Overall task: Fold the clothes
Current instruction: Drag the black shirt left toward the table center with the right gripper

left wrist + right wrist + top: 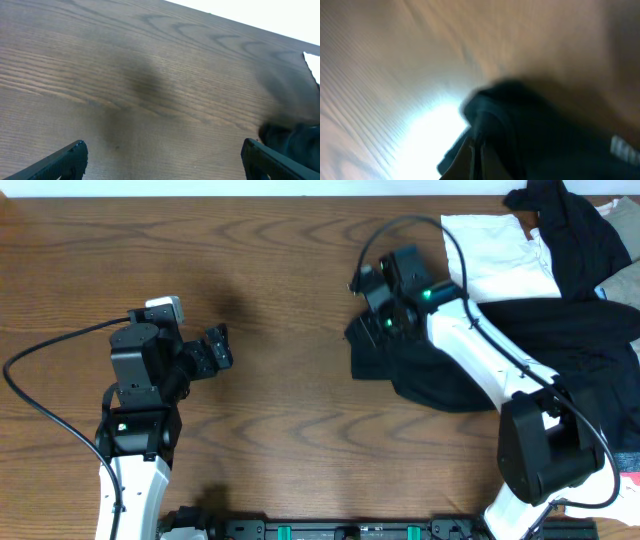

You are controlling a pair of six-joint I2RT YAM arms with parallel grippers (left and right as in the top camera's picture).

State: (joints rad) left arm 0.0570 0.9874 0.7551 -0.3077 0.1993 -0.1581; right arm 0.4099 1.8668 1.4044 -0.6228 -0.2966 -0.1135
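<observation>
A black garment (420,375) lies spread at the right middle of the wooden table, partly under my right arm. My right gripper (375,320) is at its left edge and appears shut on the dark cloth, which fills the lower right of the blurred right wrist view (530,130). My left gripper (215,350) is open and empty over bare wood at the left; its two fingers (162,160) frame bare table, with a corner of the black garment (295,135) at far right.
A pile of clothes sits at the back right: a white garment (495,250), another black garment (575,230) on it, and a light piece (625,280) at the edge. Cables run from both arms.
</observation>
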